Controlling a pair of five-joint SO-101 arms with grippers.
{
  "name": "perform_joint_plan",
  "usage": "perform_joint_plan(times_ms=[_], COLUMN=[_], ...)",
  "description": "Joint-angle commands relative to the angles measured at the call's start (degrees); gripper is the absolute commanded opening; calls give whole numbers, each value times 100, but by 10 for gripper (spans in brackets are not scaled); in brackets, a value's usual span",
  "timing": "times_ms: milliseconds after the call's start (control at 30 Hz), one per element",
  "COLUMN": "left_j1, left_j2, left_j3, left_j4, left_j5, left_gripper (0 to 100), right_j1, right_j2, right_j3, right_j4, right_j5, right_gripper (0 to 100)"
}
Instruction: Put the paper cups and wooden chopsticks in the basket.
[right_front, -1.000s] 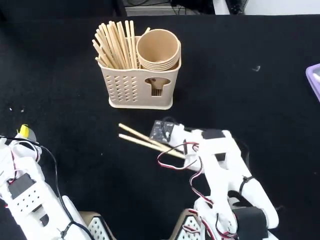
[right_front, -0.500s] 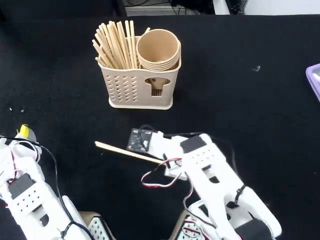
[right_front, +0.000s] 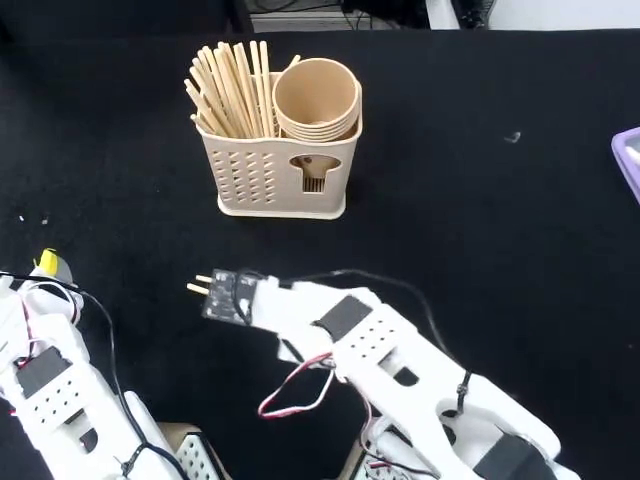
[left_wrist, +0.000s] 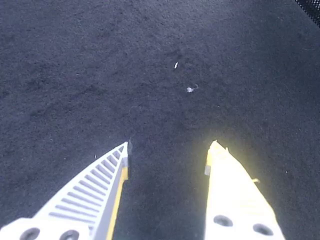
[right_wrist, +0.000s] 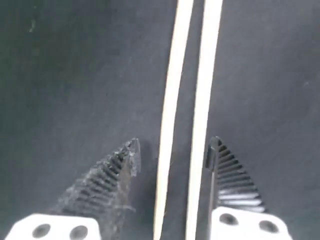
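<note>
A beige perforated basket (right_front: 283, 172) stands at the table's back middle, holding a bundle of wooden chopsticks (right_front: 228, 92) and a stack of paper cups (right_front: 316, 98). Two loose chopsticks (right_wrist: 172, 95) lie side by side on the black cloth, and their tips (right_front: 199, 285) poke out to the left of my right gripper (right_front: 226, 296). My right gripper (right_wrist: 172, 149) is open and low over this pair, which runs between its fingers. At the front left, my left gripper (left_wrist: 170, 150) is open over bare cloth, its yellow tip (right_front: 47, 262) visible from above.
A purple object (right_front: 628, 158) sits at the right table edge. Black cloth covers the whole table. The right arm's white body (right_front: 400, 370) stretches across the front middle, with loose wires (right_front: 295, 385) beneath it.
My right arm has swung left. The loose chopsticks shifted left with it, and the gripper now covers most of their length. The left arm has not moved.
</note>
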Motion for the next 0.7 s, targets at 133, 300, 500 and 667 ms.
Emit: perform_joint_plan(times_ms=[133, 300, 500, 667], left_j1=[-4, -4, -4, -4], left_j2=[-79, -79, -79, -79], left_j3=[-75, -75, -75, -75], left_j4=[-97, -97, -97, -97], left_j5=[-35, -35, -35, -35], left_gripper=[253, 253, 253, 253], right_j1=[-123, -88, -97, -88], right_j2=[1604, 2695, 3055, 3073], right_j3=[-1508, -2352, -2580, -2563], right_j4=[-167, 62, 132, 132], right_j5=[-79, 141, 211, 211], right_gripper=[224, 224, 224, 260])
